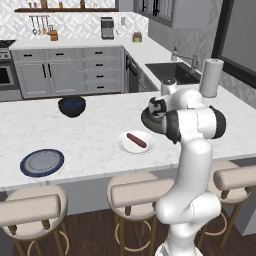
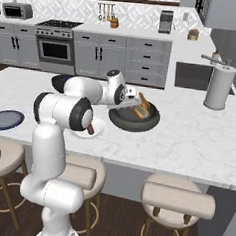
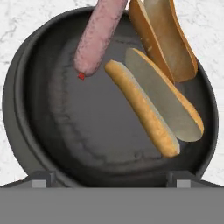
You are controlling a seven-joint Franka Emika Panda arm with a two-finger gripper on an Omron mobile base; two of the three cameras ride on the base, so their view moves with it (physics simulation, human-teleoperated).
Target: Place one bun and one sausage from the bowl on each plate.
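Two buns point(image 3: 153, 109) and one sausage point(image 3: 98, 37) straight below the gripper point(image 3: 111, 177), inside the dark bowl point(image 3: 48, 131). Fingertips point(image 3: 41, 178) spread wide apart, holding nothing. Another sausage point(image 1: 137, 140) on the white plate point(image 1: 125, 145) back beside the arm. Blue-rimmed plate point(image 1: 42, 162) bare, far off leftward.

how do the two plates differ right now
The white plate is plain and pale; the blue-rimmed plate has a grey centre and dark blue edge. The white plate carries one sausage, while the blue-rimmed plate holds nothing. The white plate lies right beside the bowl; the blue-rimmed plate sits farther off along the counter's near edge. Both are round, flat, and have no bun yet.
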